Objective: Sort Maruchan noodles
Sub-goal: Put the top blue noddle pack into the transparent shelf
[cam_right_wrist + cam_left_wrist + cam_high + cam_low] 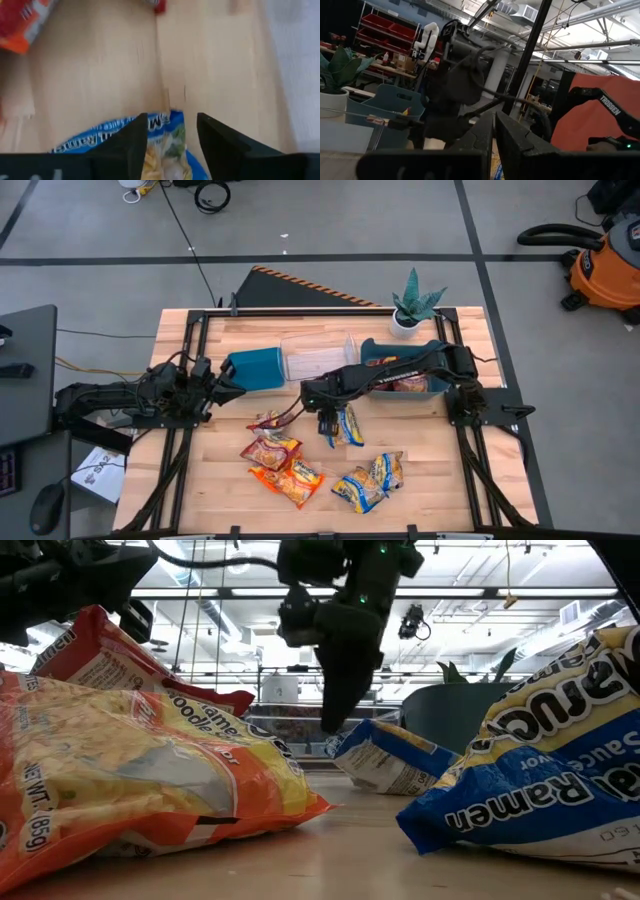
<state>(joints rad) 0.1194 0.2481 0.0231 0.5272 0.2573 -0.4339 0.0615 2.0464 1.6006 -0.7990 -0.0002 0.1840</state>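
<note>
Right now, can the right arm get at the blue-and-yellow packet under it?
Probably yes. The right claw hangs open directly over the blue-and-yellow packet, its fingers straddling the packet's edge in the right wrist view, and nothing lies between them. The left claw waits by the teal bin.

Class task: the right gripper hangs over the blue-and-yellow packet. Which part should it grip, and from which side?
Grip the blue-and-yellow packet by its near end edge, coming straight down. It lies flat on the table, and the right gripper, fingers open, already straddles that edge.
</note>
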